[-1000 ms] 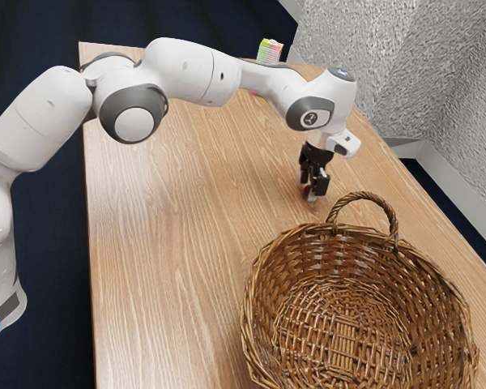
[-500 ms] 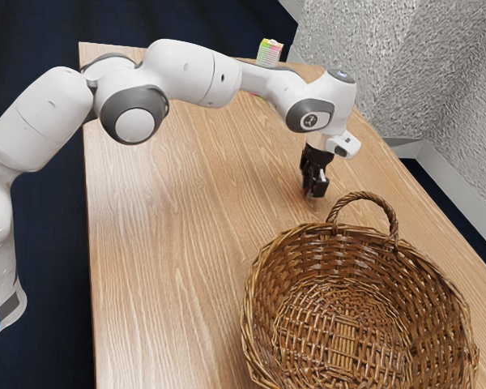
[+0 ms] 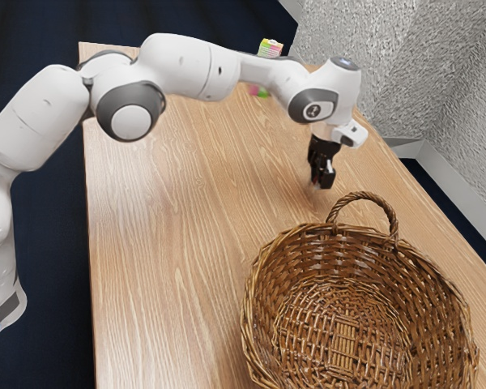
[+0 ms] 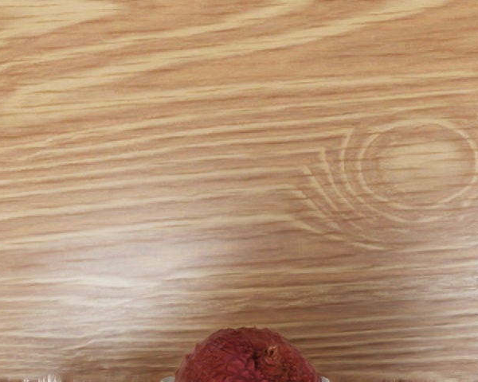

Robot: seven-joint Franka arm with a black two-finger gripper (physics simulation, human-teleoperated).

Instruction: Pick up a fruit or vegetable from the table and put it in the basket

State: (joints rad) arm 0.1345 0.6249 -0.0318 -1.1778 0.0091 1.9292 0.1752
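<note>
My gripper [image 3: 321, 180] is just above the table, beyond the basket's handle in the exterior view, its fingers closed on the fruit. In the wrist view a dark red, rough-skinned round fruit [image 4: 248, 358] sits at the lower edge, with pale slivers of the gripper [image 4: 246, 378] against both its sides. The fruit is mostly hidden by the fingers in the exterior view. The brown wicker basket [image 3: 263, 271] stands upright on the table with its inside bare.
The wooden table [image 3: 170, 243] runs under the arm. A small box with coloured stripes [image 3: 269, 48] stands at its far end, partly behind the arm. A grey textured wall rises beyond the table's edge at the exterior view's right.
The fingers came together on the fruit between the two earlier pictures. Since then my hand has risen a little and shifted slightly toward the exterior view's right, carrying the fruit.
</note>
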